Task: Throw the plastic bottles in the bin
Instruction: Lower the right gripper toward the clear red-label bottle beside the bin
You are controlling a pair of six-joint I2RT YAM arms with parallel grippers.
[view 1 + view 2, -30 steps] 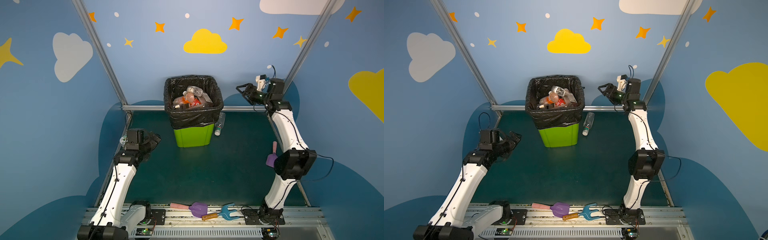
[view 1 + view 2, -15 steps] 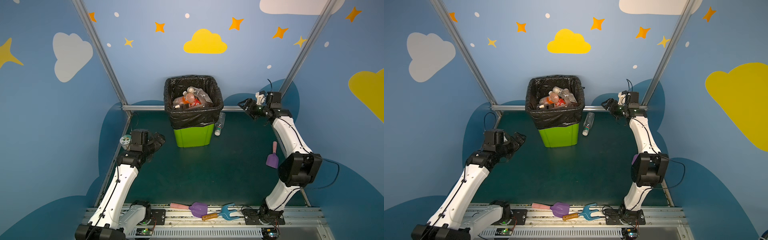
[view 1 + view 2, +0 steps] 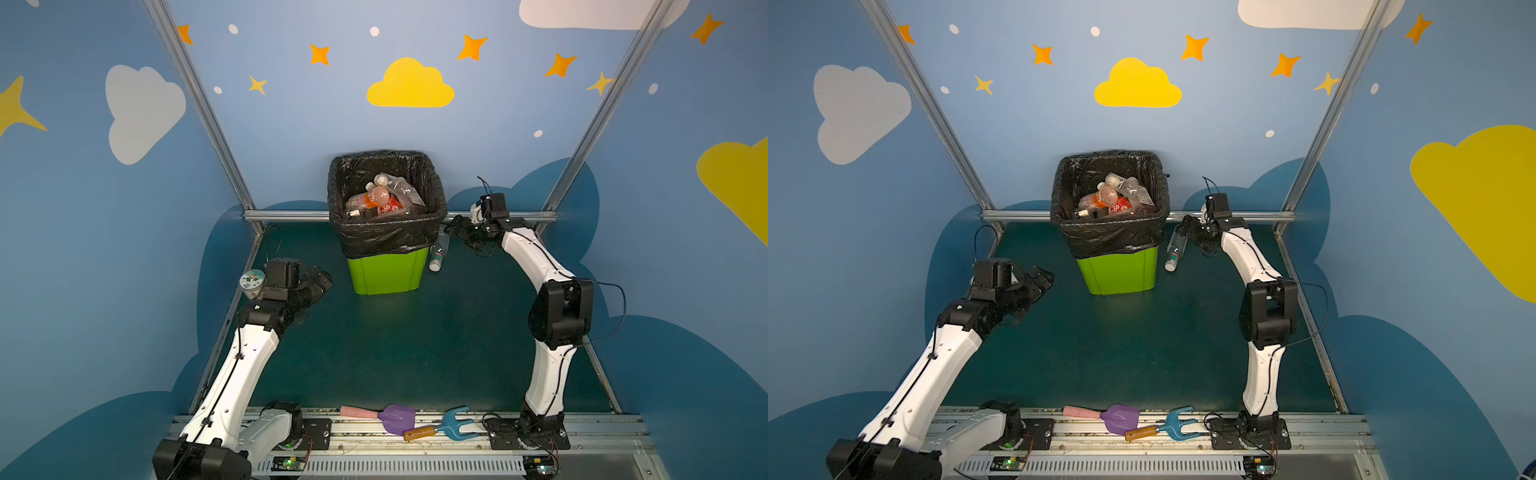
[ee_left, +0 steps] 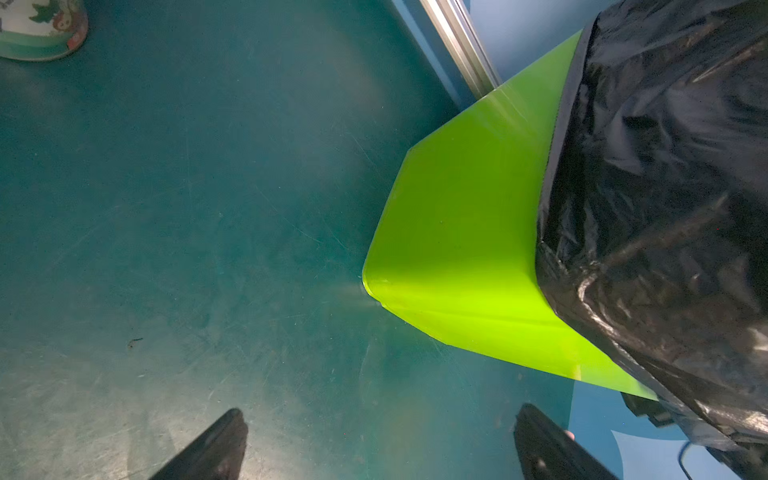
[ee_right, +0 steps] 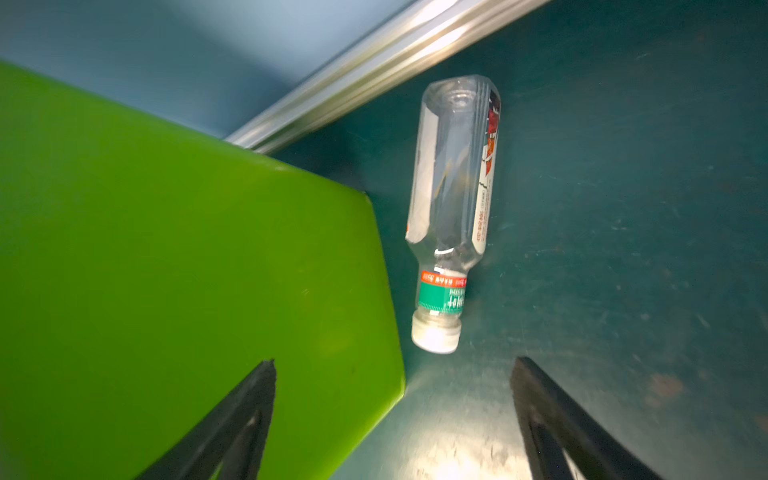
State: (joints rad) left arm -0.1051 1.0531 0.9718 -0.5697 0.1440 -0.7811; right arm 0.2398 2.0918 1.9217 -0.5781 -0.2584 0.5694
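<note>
The lime-green bin (image 3: 386, 270) (image 3: 1121, 274) with its black bag stands at the back middle, and several plastic bottles (image 3: 376, 197) (image 3: 1108, 197) are piled inside. One clear bottle with a white cap (image 3: 439, 249) (image 3: 1175, 249) (image 5: 451, 208) lies on the floor against the bin's right side, cap toward the front. My right gripper (image 3: 455, 224) (image 3: 1185, 226) (image 5: 395, 361) hangs open just above and behind it, touching nothing. Left of the bin, my left gripper (image 3: 322, 280) (image 3: 1044, 276) (image 4: 380, 409) is open and empty over bare floor, near the bin's corner (image 4: 457, 249).
A squat jar with a green-white label (image 3: 252, 280) (image 4: 41, 29) sits by the left wall beside the left wrist. A purple shovel (image 3: 397, 417) and a blue fork (image 3: 453, 426) lie on the front rail. An aluminium rail (image 3: 291, 215) runs behind the bin.
My right arm has come down and leftward from up by the back right post to the bottle beside the bin. My left arm has shifted slightly to the right; its gripper stays open.
</note>
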